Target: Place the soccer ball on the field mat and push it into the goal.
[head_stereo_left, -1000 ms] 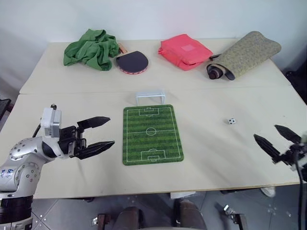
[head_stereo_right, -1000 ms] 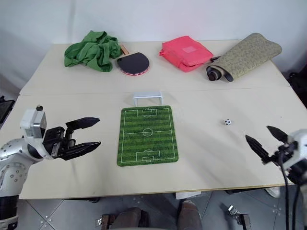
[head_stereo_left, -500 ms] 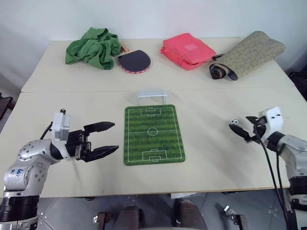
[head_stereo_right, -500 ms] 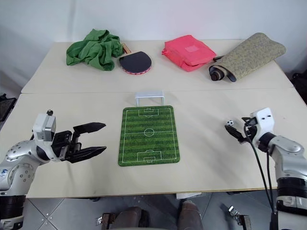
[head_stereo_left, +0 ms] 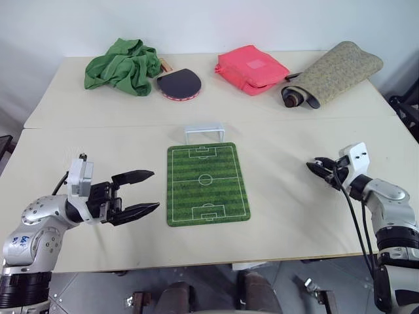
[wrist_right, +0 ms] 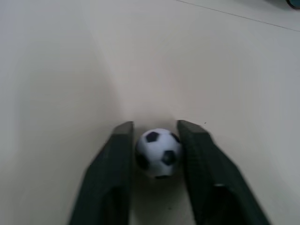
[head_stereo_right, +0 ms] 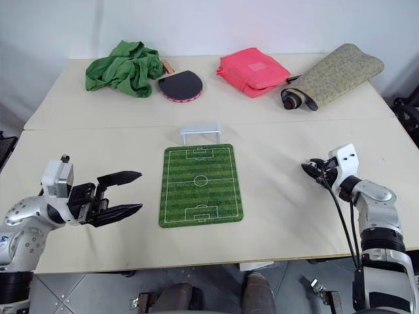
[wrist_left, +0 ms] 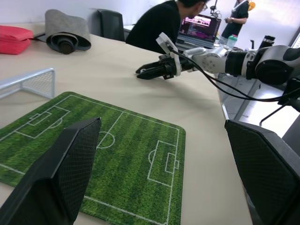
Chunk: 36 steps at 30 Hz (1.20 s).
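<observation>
Right wrist view, right tool (wrist_right: 156,136) pinching round patched soccer ball (wrist_right: 158,152), left tool (head_stereo_left: 145,191) spread.

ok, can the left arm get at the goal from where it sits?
Probably yes. The left tool hovers open beside the mat, and the goal stands at the mat's far end with bare table between them. Nothing blocks the path; actual reach is a guess.
</observation>
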Each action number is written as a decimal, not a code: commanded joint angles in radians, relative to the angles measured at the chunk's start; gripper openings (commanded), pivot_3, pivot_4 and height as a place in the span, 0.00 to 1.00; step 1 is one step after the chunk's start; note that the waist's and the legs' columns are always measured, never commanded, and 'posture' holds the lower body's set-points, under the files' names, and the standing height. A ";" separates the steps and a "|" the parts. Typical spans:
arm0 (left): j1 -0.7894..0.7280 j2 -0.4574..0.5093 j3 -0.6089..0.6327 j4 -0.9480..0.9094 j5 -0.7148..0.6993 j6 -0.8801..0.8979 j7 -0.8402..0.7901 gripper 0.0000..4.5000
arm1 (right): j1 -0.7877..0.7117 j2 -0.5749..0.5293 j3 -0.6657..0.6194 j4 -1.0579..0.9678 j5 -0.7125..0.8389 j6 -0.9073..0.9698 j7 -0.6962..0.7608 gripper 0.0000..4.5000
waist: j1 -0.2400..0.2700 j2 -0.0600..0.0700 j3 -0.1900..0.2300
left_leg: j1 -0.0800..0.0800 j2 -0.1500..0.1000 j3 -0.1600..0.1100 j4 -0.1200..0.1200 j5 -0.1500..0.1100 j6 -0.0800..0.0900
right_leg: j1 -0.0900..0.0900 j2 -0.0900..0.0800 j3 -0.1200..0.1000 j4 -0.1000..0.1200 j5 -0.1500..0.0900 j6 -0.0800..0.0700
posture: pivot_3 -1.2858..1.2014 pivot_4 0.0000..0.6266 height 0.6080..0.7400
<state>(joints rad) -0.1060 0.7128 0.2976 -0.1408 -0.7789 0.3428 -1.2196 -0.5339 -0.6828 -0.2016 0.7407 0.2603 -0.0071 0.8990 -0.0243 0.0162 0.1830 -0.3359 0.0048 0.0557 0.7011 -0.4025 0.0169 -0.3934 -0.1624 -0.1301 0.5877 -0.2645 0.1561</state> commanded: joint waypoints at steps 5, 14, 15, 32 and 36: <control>0.028 -0.003 0.014 0.079 0.073 -0.154 -0.097 1.00 | 0.036 0.013 -0.002 -0.227 0.150 -0.067 0.299 0.18 | -0.006 0.003 0.002 | 0.000 0.000 0.000 0.000 0.000 0.000 | 0.000 0.000 0.000 0.000 0.000 0.000 | 0.52 0.24 1.00; 0.044 -0.004 -0.054 0.219 0.182 -0.360 -0.271 1.00 | -0.006 0.131 0.450 -0.772 0.081 0.234 0.413 0.18 | -0.002 0.004 0.002 | 0.000 0.004 0.001 0.000 0.000 -0.001 | -0.002 0.003 0.000 0.001 0.000 -0.001 | 0.52 0.24 1.00; 0.043 -0.004 -0.057 0.225 0.182 -0.362 -0.273 1.00 | -0.013 0.143 0.466 -0.783 0.069 0.241 0.401 0.18 | 0.001 0.004 0.002 | -0.001 0.003 0.001 0.000 0.000 -0.001 | -0.002 0.003 0.000 0.001 0.000 -0.001 | 0.52 0.24 1.00; 0.092 -0.007 -0.081 0.256 0.206 -0.417 -0.283 1.00 | -0.038 0.278 0.619 -0.689 -0.089 0.233 0.282 0.18 | -0.005 0.002 0.002 | -0.002 0.002 0.000 0.000 0.000 -0.001 | -0.003 0.002 -0.003 0.001 0.000 -0.001 | 0.52 0.24 1.00; 0.084 -0.003 -0.076 0.258 0.205 -0.412 -0.279 1.00 | -0.034 0.275 0.629 -0.650 -0.095 0.230 0.301 0.18 | -0.005 0.002 0.002 | -0.002 0.002 0.000 0.000 0.000 -0.001 | -0.003 0.002 -0.003 0.001 0.000 -0.001 | 0.52 0.24 1.00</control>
<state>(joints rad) -0.0235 0.7069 0.2154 0.1338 -0.5694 -0.0664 -1.4982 -0.5709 -0.4098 0.4318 0.0924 0.1641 0.2379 1.1893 -0.0296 0.0185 0.1846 -0.3378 0.0065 0.0555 0.7009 -0.4029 0.0159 -0.3962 -0.1606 -0.1327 0.5885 -0.2649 0.1553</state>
